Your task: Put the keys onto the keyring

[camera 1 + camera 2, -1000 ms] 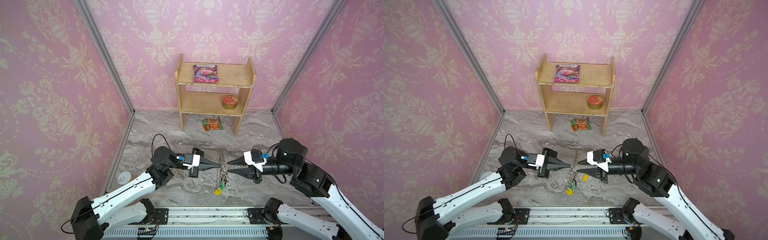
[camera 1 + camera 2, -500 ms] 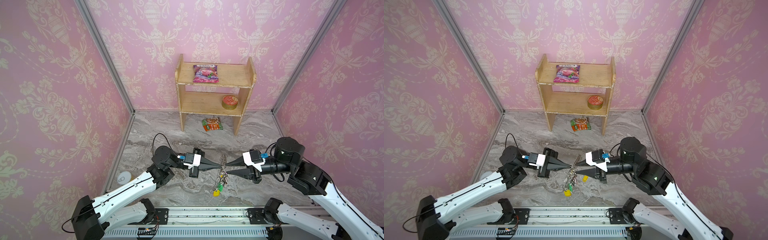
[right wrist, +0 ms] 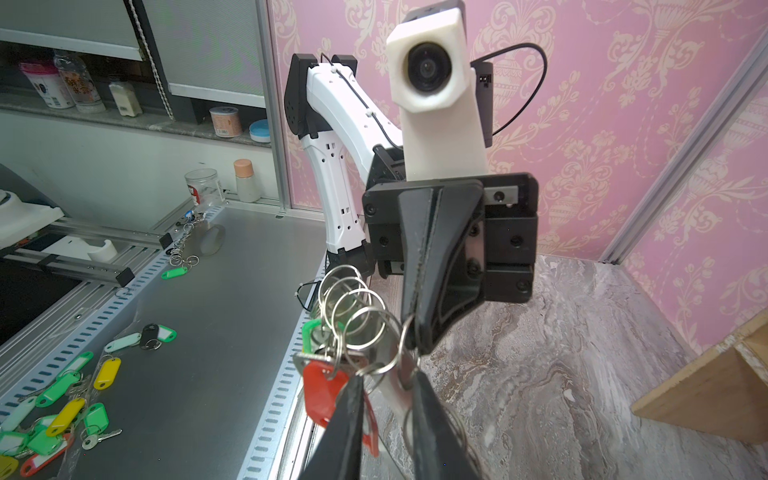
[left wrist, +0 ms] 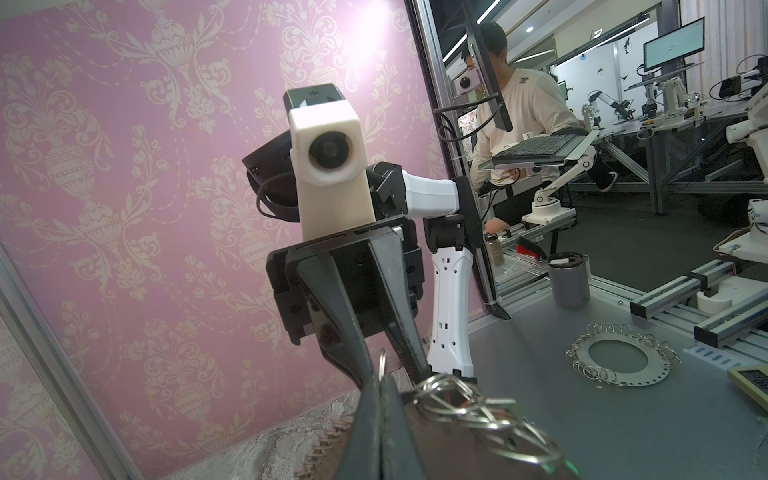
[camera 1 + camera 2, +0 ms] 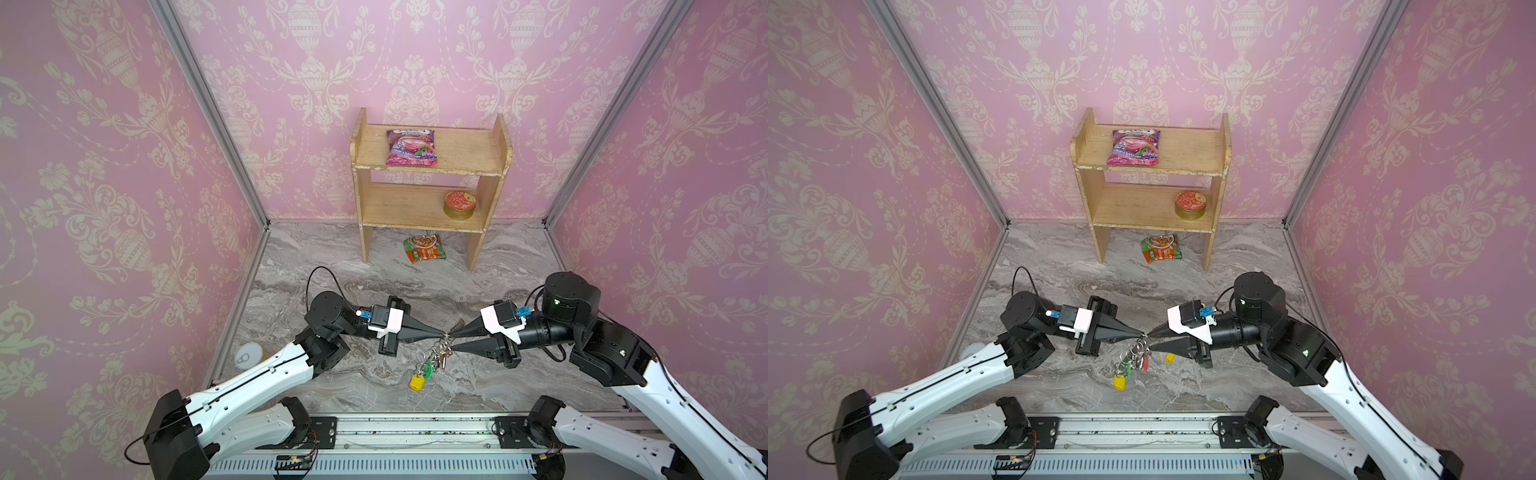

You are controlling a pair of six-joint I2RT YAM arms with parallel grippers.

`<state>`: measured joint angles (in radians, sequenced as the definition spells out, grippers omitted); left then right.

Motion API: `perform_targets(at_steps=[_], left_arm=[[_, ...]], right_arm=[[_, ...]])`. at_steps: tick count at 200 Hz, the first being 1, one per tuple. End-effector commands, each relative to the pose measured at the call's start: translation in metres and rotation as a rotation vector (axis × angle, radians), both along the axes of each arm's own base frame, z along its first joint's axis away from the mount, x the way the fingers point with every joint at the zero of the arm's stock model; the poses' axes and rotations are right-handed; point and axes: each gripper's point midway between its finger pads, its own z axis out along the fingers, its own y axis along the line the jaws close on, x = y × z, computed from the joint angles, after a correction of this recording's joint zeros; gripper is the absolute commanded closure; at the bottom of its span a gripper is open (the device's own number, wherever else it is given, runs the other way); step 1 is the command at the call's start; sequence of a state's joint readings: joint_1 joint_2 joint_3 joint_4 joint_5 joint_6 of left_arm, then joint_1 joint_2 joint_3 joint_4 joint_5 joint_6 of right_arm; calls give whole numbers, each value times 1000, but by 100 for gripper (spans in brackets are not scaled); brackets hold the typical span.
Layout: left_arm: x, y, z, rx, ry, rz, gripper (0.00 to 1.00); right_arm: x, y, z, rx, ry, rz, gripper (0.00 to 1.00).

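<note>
L gripper (image 5: 443, 334) pressed shut on the edge of the keyring (image 4: 457, 453), which hangs in the air above mid bench (image 5: 365, 386). R gripper (image 5: 451, 339) comes in from 3 o'clock, tip to tip w/ the L one, jaws a little apart, straddling the ring's rim & one of its silver loops (image 3: 353, 307). Can't tell if they touch it. The keys (image 5: 1120, 381), w/ yellow, green & red tags, dangle off the loops toward 7 o'clock of the tips. Wooden shelf (image 5: 457, 149) at 12 o'clock, well apart
</note>
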<state>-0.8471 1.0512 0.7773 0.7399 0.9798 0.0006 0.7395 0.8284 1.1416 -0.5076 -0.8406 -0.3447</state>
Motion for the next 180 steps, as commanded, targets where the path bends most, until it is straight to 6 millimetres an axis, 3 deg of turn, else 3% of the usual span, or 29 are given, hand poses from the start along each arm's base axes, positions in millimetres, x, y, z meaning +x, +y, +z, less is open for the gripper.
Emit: perform_targets(at_steps=[1,67,75,180], left_arm=[[-2,4,20,-42,-25,-5,100],[0,2,20,-32,-22,-7,100],[-1,2,20,-31,-20,-10,100],[3,-1,16,-8,-7,-7,100]], right_arm=[[-12,-2,7,12,-12,58,79],[-19,-2,2,-3,-16,96,82],[-23,-4,15,18,-44,101,82],[-27,-1,12,2,-47,131,87]])
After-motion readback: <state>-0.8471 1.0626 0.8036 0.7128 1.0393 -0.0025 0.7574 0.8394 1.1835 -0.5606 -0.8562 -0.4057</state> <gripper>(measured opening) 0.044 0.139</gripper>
